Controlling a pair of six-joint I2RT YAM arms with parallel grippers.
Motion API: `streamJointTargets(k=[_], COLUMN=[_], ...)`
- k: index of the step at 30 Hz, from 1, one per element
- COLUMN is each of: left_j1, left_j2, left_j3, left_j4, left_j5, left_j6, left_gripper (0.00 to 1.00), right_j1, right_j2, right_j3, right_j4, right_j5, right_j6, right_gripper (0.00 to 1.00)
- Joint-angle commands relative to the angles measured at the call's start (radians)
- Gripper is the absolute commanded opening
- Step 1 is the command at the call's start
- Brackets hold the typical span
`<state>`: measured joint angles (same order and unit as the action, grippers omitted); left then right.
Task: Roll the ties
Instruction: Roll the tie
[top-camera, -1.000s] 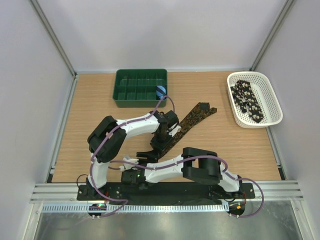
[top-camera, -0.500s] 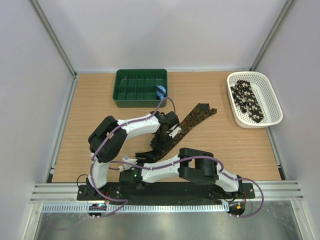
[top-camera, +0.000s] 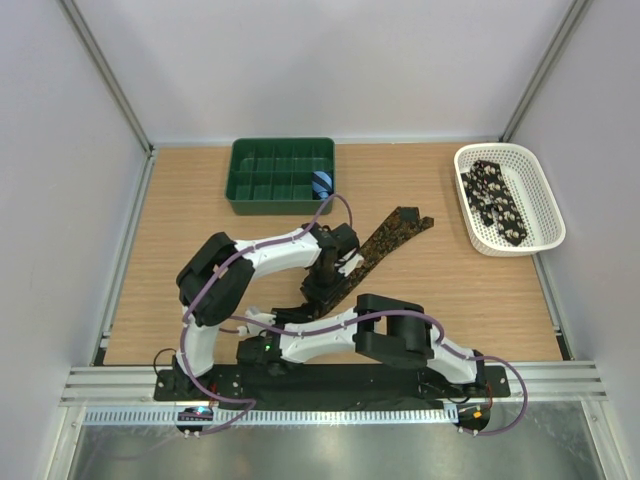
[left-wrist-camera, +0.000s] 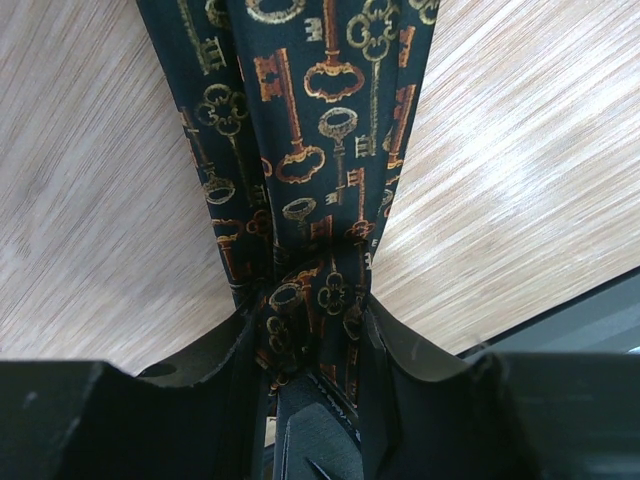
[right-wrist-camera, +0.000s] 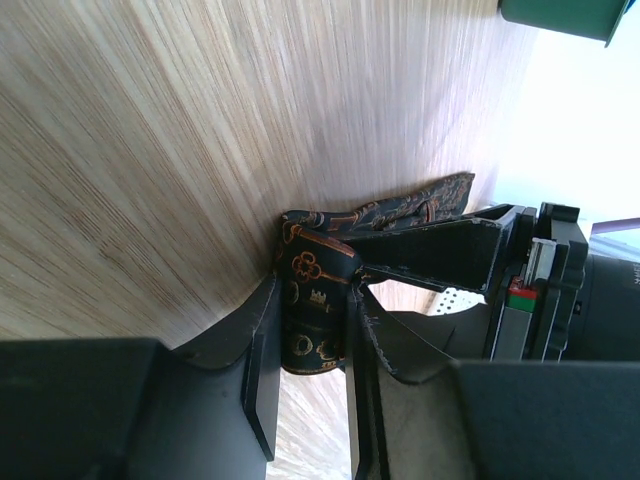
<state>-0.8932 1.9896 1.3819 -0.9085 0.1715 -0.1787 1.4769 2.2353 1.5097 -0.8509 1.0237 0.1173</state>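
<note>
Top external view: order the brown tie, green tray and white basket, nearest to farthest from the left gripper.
1. The brown tie, clamped in the left gripper.
2. The green tray, at the far edge.
3. The white basket, far right.

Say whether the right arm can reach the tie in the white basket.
Probably not yet: the right gripper is shut on the key-patterned tie. Otherwise the way to the white basket and its spotted tie looks free.

My left pincer (left-wrist-camera: 312, 335): elbow folded, wrist bent down, jaws pinched on the tie (left-wrist-camera: 310, 150). My right pincer (right-wrist-camera: 315, 325): forearm stretched leftward, low, jaws closed around that tie's rolled end.
</note>
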Motion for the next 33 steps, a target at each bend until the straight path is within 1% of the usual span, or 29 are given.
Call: streamJointTargets(k=[1,3,4,6,7,9,15,18,21,24,26,29,30,33], left_j1=[-0.023,-0.021,-0.02,-0.015,-0.013,-0.003,0.02,0.043,0.063,0.109,0.151,0.209,0.221,0.249], left_j2=[0.014,0.003,0.002,-0.003,-0.005,-0.014,-0.029,-0.061,-0.107,-0.153,-0.182,-0.267,-0.317,-0.406], left_j3=[-0.029,-0.026,-0.02,0.002,0.011,0.038,0.077,0.06,0.04,0.034,0.016,-0.044,-0.067,-0.147], left_j4=[-0.037,-0.009,-0.006,-0.003,-0.003,0.0,-0.006,0.028,0.072,0.108,0.151,0.239,0.267,0.371], left_j5=[0.008,0.011,0.01,0.002,0.002,0.002,0.008,0.006,-0.004,-0.027,-0.062,-0.124,-0.138,-0.136], left_j6=[0.005,0.004,0.004,0.007,0.01,0.016,0.061,0.05,0.03,-0.001,-0.024,-0.071,-0.093,-0.11], left_gripper=[0.25,0.28,0.33,0.38,0.42,0.48,0.51,0.52,0.55,0.56,0.56,0.57,0.58,0.59], right_j1=[-0.046,-0.043,-0.041,-0.037,-0.033,-0.029,-0.024,-0.024,-0.023,-0.013,-0.013,-0.012,-0.012,-0.013], right_j2=[0.018,-0.006,-0.014,-0.017,-0.017,-0.016,-0.031,-0.029,-0.043,-0.048,-0.052,-0.089,-0.11,-0.17], right_j3=[-0.026,-0.045,-0.049,-0.049,-0.048,-0.043,-0.04,-0.031,-0.031,-0.026,-0.026,-0.049,-0.06,-0.095], right_j4=[0.018,0.038,0.047,0.047,0.047,0.044,0.042,0.035,0.033,0.026,0.024,0.052,0.082,0.107], right_j5=[-0.047,-0.056,-0.059,-0.056,-0.056,-0.057,-0.059,-0.06,-0.063,-0.057,-0.057,-0.089,-0.108,-0.151], right_j6=[0.053,0.048,0.048,0.048,0.05,0.056,0.071,0.091,0.104,0.12,0.134,0.14,0.142,0.147], right_gripper=[0.01,0.01,0.01,0.01,0.01,0.01,0.01,0.01,0.01,0.01,0.01,0.01,0.01,0.01])
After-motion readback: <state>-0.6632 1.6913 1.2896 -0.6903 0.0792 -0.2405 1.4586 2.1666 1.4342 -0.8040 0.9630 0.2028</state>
